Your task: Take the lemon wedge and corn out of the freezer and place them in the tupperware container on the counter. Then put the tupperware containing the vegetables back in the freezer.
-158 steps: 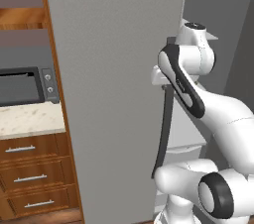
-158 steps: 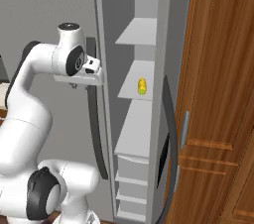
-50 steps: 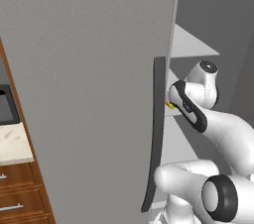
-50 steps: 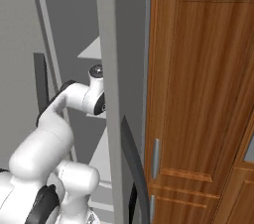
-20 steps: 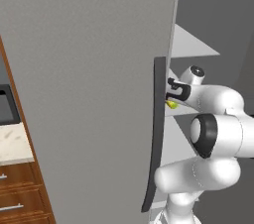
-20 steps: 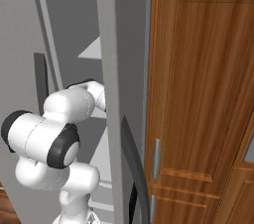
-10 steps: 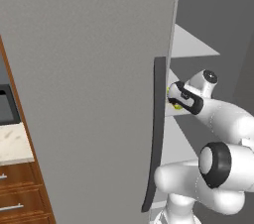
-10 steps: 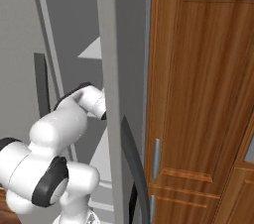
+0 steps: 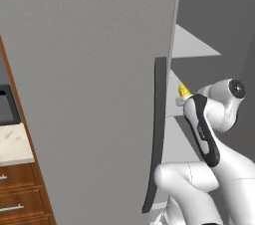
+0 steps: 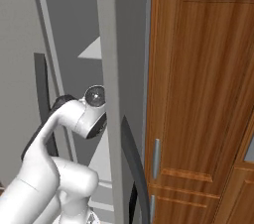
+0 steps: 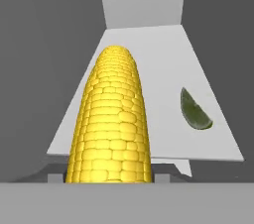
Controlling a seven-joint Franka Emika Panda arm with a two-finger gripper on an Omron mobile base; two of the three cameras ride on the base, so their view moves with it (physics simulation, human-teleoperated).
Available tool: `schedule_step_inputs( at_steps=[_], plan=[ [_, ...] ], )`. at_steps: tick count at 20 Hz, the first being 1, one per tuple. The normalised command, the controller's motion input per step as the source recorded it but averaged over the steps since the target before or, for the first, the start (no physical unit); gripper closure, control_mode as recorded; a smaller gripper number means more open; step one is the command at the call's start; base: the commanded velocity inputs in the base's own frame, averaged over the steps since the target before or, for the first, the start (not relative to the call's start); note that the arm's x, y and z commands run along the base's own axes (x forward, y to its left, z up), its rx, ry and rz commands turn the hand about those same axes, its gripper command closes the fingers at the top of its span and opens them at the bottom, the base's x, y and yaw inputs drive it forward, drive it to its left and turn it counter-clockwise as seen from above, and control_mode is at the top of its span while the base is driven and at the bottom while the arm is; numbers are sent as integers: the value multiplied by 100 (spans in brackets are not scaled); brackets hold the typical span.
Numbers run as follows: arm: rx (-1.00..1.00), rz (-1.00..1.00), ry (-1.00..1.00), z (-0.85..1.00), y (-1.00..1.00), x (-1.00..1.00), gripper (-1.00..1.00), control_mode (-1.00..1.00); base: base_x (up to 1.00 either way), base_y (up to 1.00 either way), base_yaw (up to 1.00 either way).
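Corn (image 11: 111,124) filling pincer's close view, grip unclear, green wedge (image 11: 194,111) on freezer shelf (image 11: 208,134)

There was one corn (image 11: 111,119), one lemon wedge (image 11: 195,111), one freezer (image 9: 89,69) and one toaster oven (image 9: 7,105).

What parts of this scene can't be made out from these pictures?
- The pincer's grip: in the hand view the fingers show on either side of the corn, but whether they hold it cannot be told.
- The hand itself: in the right base view the freezer wall hides it.
- The corn: in the left base view just a yellow tip peeks past the arm.
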Motion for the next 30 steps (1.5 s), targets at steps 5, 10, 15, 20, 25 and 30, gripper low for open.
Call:
schedule_step_inputs(
  at_steps=[5, 10, 15, 20, 25, 30],
  plan=[
    [12, -8, 18, 96, -15, -100, 100, -100, 0, 0, 0],
    [9, -6, 21, 99, -1, -84, 100, -100, 0, 0, 0],
    [1, -3, 14, 70, 2, -76, 100, -100, 0, 0, 0],
    [0, -2, 11, 23, 20, -77, 100, -100, 0, 0, 0],
    [-3, 0, 1, 12, 43, -53, 100, -100, 0, 0, 0],
    [-9, 0, -3, 13, 43, -19, 100, -100, 0, 0, 0]
  ],
)
